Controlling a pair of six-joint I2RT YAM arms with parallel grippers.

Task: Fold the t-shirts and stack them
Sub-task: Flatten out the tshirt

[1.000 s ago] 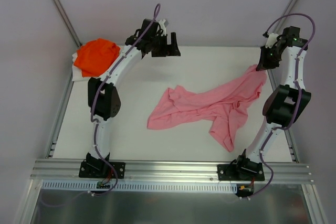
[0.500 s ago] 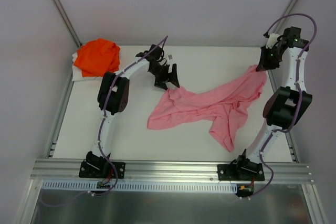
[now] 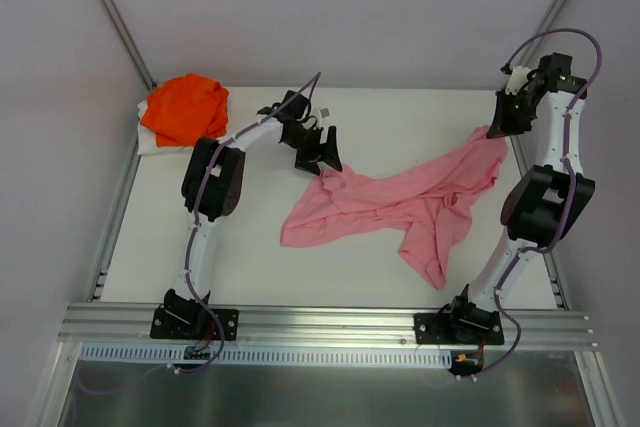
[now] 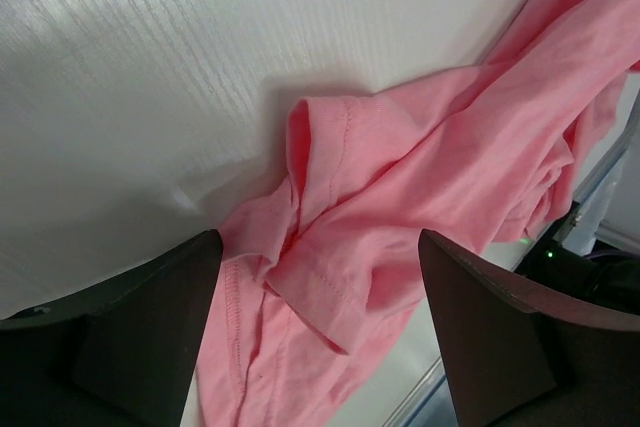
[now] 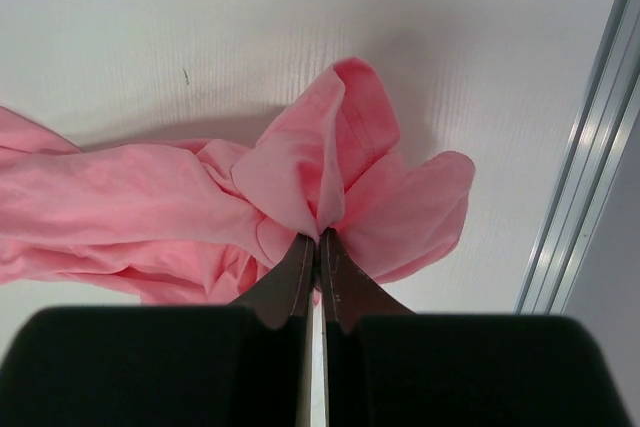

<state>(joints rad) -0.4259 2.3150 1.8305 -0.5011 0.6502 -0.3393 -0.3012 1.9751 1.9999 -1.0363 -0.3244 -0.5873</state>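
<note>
- While you looked down from the top camera, the pink t-shirt (image 3: 400, 202) lay crumpled and strung out across the middle and right of the table (image 3: 250, 257). Its long axis slanted from a near-left end up to the far-right corner, where the right gripper (image 3: 497, 125) had it pinched. A loose lobe trailed toward the near edge. You could not tell which end was collar and which was hem. The orange t-shirt (image 3: 183, 107) sat bunched in the far-left corner, well apart. The left gripper (image 3: 322, 152) hovered with its jaws apart over the pink shirt's far-left edge. The risk here was the twist in the cloth: pulling the ends apart could have tightened it into a rope instead of spreading it flat.
- In the left wrist view, the jaws stood wide with nothing between them. Below them lay a hemmed edge (image 4: 322, 142), probably a sleeve, doubled over on itself. If you closed there, you could have caught several layers at once. You could also have nipped only the hem's tip, which might slip out on the lift.
- In the right wrist view, the jaws were clamped together on a small tuck of pink cloth (image 5: 320, 162), with the rest fanning away to the left. That bite looked thin — a firm tug from the other arm could have pulled it free. The metal rail (image 5: 580, 147) ran just to the right, so the cloth could have dragged over the table edge and snagged there.
</note>
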